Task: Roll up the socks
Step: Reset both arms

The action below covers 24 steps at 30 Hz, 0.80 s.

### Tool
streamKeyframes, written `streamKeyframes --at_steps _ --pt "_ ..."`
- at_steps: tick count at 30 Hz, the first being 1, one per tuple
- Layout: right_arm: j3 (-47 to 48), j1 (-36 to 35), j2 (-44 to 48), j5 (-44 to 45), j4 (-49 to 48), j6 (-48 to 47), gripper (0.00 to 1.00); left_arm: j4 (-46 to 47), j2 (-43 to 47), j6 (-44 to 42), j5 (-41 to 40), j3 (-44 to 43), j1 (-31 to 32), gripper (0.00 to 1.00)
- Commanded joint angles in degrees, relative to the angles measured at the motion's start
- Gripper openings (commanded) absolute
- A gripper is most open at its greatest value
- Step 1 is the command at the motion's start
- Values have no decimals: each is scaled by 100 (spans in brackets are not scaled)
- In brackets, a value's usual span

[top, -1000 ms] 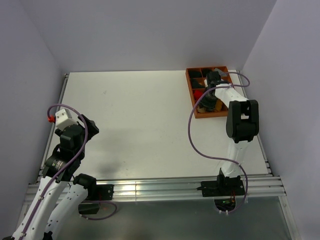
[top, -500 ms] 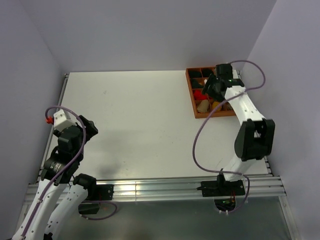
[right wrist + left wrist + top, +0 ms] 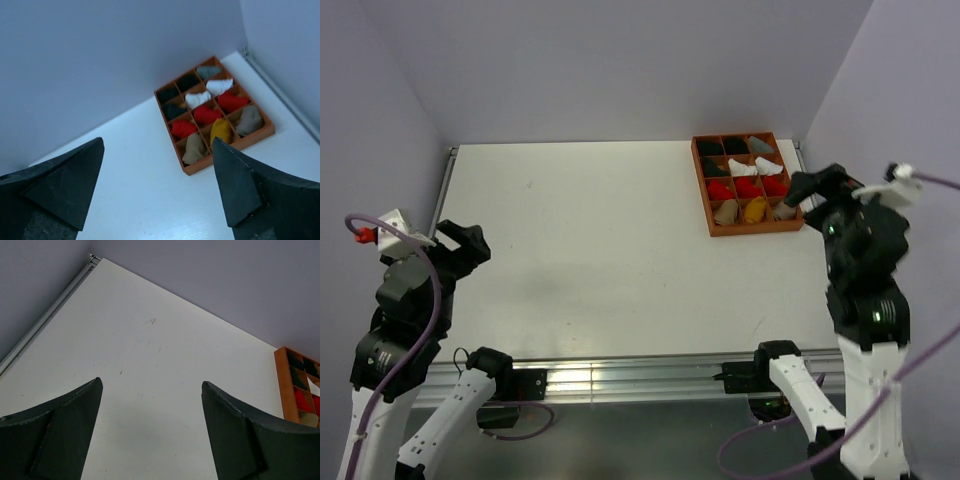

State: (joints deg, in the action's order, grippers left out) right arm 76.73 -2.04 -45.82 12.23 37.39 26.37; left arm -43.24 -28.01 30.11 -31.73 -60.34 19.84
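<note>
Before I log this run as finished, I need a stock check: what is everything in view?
table: one, white, under everything
tray: one, orange-brown, twelve compartments, table's far right corner
black bundles: three, tray's far-left compartments
grey bundle: one, far row, right
white bundles: two, second row, middle and right
red bundles: three, third row
light brown sock: one, near row, left
mustard yellow sock: one, near row, middle
tan sock: one, near row, right
left gripper: black fingers, open, empty, over the table's left side
right gripper: black fingers, open, empty, near the tray
</note>
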Motion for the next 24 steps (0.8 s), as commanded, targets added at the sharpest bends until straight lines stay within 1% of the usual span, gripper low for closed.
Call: streamKeyframes --at_steps 1,2,4,5,6,8,11,14,18,19,24 --pt "-474 29 976 596 32 -281 97 -404 -73 -312 149 -443 -32 86" --pt "-562 29 1423 570 -38 -386 99 -448 -38 -313 114 -566 -32 86" --pt "-764 11 1821 666 -21 -589 100 -571 41 -339 53 -655 -32 87" --pt "-852 -93 1997 754 -38 -580 100 -597 76 -348 35 -681 -32 87" --pt "-1087 -234 2416 763 -91 -702 100 -606 129 -356 26 -707 -32 88" --pt "-1291 -472 2944 833 -187 -773 100 -624 278 -383 -9 -690 -24 88" --pt "-1652 -752 3490 1000 -258 -958 100 -659 489 -409 -44 -568 -32 89" --pt "-1933 -972 3799 1150 -118 -1037 100 -633 761 -365 -149 -392 -32 91" --pt "-2513 -1096 4168 1361 -38 -1011 100 -571 1121 -243 -246 -146 -32 96" --pt "-2609 -1096 4317 1326 -117 -1020 100 -528 1166 -225 -273 -93 -32 99" --pt "-3067 -1096 4530 1212 -407 -993 100 -308 1394 -49 -440 294 -32 100"
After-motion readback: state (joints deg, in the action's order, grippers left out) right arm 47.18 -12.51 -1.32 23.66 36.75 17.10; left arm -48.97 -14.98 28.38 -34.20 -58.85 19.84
